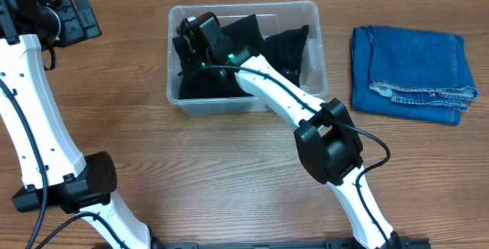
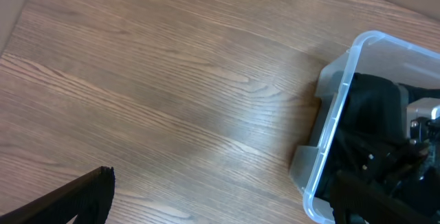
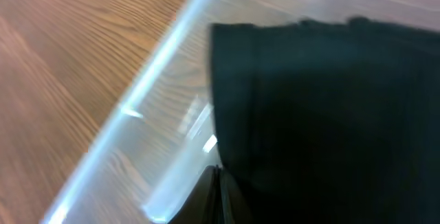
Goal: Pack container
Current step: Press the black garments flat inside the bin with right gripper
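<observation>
Mid-pack, tucking black cloth [image 1: 286, 43] into container [image 1: 244, 6] at far-middle of desk [image 1: 191, 165] w/ right gripper [image 1: 189, 33] clenched (pinching fabric? can't tell), left gripper [image 1: 76, 20] released and idle, next prob. fetching folded jeans [image 1: 412, 69] beside it.

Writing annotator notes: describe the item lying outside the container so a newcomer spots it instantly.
On the wooden table, find the clear plastic container at top centre of the overhead view, filled with black cloth. To its right, apart from it, lies the folded blue denim. It is the only blue thing and the only fabric outside the bin.
</observation>
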{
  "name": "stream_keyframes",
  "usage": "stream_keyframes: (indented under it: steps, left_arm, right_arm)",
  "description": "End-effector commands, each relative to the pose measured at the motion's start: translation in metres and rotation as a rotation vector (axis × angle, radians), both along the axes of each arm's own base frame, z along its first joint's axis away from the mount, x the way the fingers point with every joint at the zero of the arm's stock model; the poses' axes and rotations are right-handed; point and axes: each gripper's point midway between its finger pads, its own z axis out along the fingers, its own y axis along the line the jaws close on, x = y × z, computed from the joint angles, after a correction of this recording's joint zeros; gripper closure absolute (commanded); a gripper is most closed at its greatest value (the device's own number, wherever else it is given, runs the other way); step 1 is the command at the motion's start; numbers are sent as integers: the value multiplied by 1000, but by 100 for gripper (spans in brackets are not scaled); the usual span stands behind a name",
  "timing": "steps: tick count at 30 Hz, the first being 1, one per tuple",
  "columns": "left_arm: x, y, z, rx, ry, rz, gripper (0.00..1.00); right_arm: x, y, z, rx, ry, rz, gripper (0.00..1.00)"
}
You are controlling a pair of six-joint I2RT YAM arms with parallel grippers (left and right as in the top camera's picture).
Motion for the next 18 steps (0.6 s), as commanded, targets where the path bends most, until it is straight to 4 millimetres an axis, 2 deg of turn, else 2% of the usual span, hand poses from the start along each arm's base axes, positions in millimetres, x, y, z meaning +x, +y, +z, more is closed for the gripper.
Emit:
stream_keyframes:
  steps: [1,6,8,11,14,15,16,18]
  left_arm:
    - [-4,1,7,6,-17,7,0]
    - [-4,1,7,6,-17,7,0]
    - [-4,1,7,6,-17,7,0]
    - [-4,1,7,6,-17,7,0]
    - [-4,1,7,6,-17,7,0]
    - [-4,1,7,6,-17,7,0]
    - [-4,1,7,6,-17,7,0]
    - [-4,1,7,6,-17,7,0]
  right_arm:
    - [6,-5,-19,-38,9,-41,96]
    - [8,-4,-14,-29,1,-41,96]
    - [9,-4,-3,-22,-9,-41,96]
    - [11,-2,26,-2,-39,-39,96]
    - [12,-5,78,20,-92,-26,96]
    - [11,-8,99,28,-104,-29,89]
    - [10,-12,115,34,-114,-31,75]
    - [5,-25,151,42,-124,-42,30]
